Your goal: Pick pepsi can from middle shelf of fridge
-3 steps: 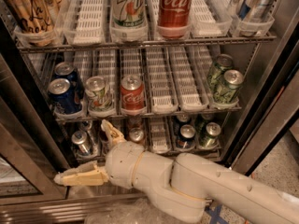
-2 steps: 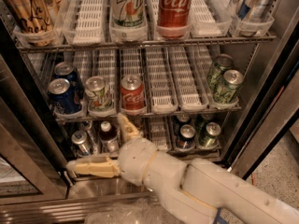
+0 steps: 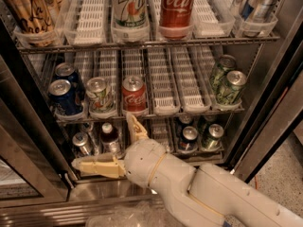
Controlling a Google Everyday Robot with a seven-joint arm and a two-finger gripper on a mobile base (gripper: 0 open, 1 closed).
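Even indoor light fills the fridge (image 3: 94,190), darker lower down; can tops (image 3: 133,83) glint. The pale gripper (image 3: 103,141), fingers spread, sits bright at the bottom left.

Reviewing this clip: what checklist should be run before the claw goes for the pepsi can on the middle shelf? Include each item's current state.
1. Claw open: ok, fingers spread wide.
2. Claw level with the middle shelf: not ok, it sits below that shelf.
3. Front pepsi can upright in the leftmost lane: ok.
4. Nothing in front of that can: ok; the second pepsi can stands behind it.
5. Room for a finger between it and the white-and-green can to its right: cannot tell.
6. Fridge open to the shelves: ok.
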